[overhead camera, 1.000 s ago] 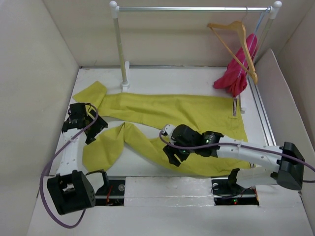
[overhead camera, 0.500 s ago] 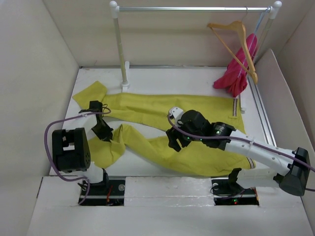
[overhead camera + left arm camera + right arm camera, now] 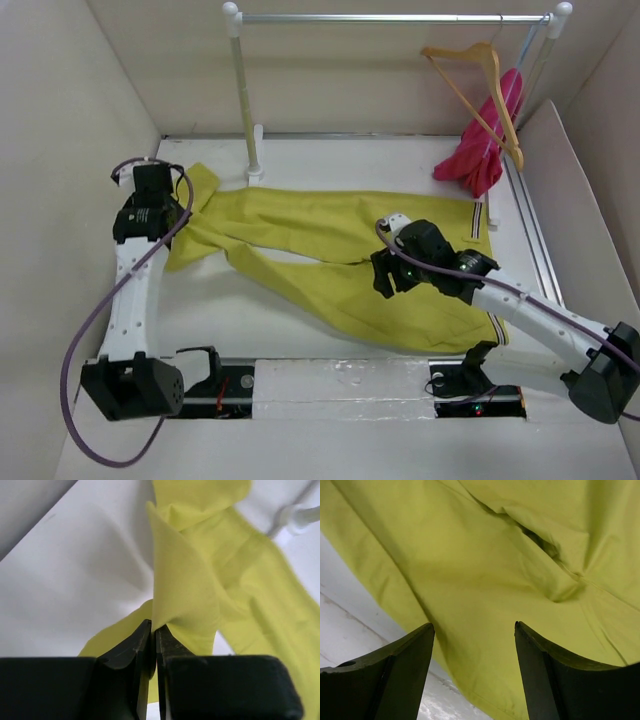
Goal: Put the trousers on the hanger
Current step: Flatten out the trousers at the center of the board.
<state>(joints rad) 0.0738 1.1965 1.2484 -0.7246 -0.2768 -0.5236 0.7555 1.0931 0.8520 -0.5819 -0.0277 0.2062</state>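
– White tabletop (image 3: 300,330), walled in by pale panels. Where do the trousers (image 3: 330,235) lie on it?
– Spread across the middle, waist toward the right side and both legs running left. The striped trim shows at the right end.
– And the left gripper (image 3: 152,630)?
– At the far-left end of the cloth. Its jaws are pressed together on a fold of the yellow-green fabric. In the left wrist view the fold rises in a peak just above the fingertips.
– The right gripper (image 3: 472,627)?
– Over the middle of the trousers, near where the legs meet. Its fingers (image 3: 400,665) stand apart with cloth showing between them. Whether they touch it I cannot tell.
– The hanger (image 3: 500,85)?
– Hooked on the rail (image 3: 390,17) at the far right, hanging tilted and well apart from both grippers and from the trousers. A pink garment (image 3: 480,150) hangs right beside it, under the same end of the rail.
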